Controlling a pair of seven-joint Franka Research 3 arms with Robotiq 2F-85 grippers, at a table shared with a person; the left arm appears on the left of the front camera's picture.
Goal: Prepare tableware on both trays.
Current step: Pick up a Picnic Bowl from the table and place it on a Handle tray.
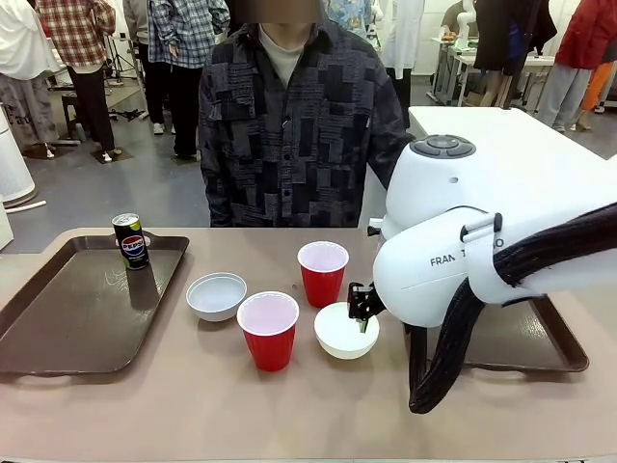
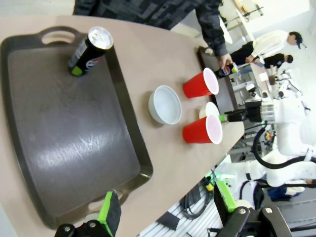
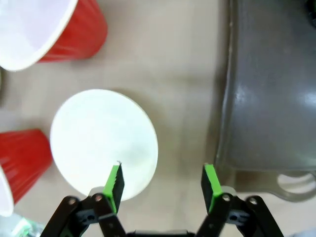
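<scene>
Hovering with the right gripper wide open astride the rim of a white bowl, gripping nothing, just beside the right tray, and with the left gripper open and empty above the left tray bearing a can, red cups and a second bowl between the trays.

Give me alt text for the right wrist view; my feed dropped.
The right gripper, jaws open, straddles the rim of a white bowl: one pad over it, the other over bare table. A brown tray lies at picture right, two red cups at left.
</scene>
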